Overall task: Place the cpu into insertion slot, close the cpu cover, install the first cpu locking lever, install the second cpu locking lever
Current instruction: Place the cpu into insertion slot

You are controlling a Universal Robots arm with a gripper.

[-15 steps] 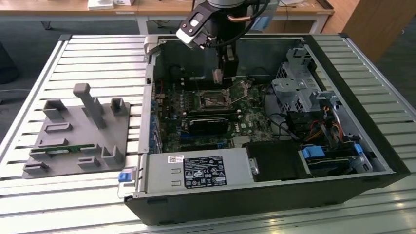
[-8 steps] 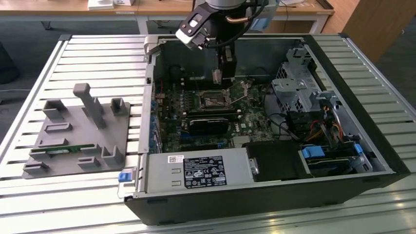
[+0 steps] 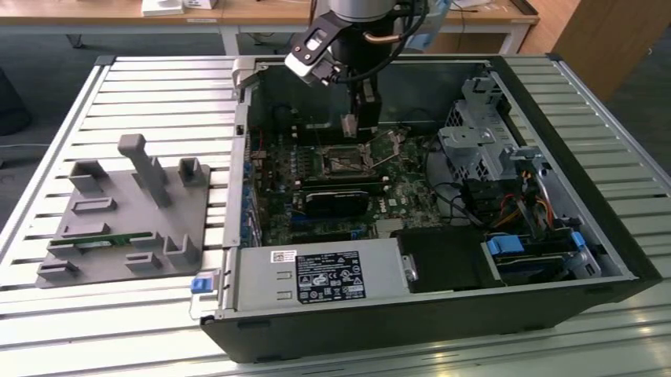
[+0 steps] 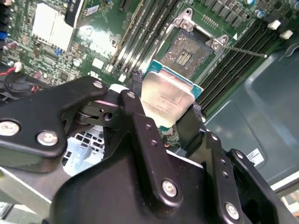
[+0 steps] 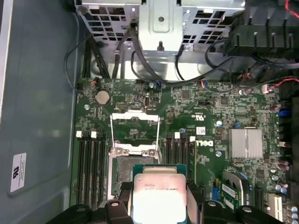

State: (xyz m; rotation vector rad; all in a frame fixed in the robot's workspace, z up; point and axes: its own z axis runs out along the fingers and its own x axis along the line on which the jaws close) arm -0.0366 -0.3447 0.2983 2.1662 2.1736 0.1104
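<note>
Case (image 3: 419, 326) on slatted table (image 3: 157, 86), desks (image 3: 105, 12) behind

cpu (image 5: 156, 196) cut off, insertion slot (image 5: 122, 170) partly hidden

Illegibly small print on the power supply label (image 3: 327, 276) and the cpu (image 5: 159, 198) top.

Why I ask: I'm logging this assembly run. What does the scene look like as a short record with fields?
pincer: shut on the cpu
cpu: held above the circuit board, near the insertion slot, not seated
insertion slot: empty, uncovered
cpu cover: swung open, off the slot
setting: open computer case on a slatted table
</note>
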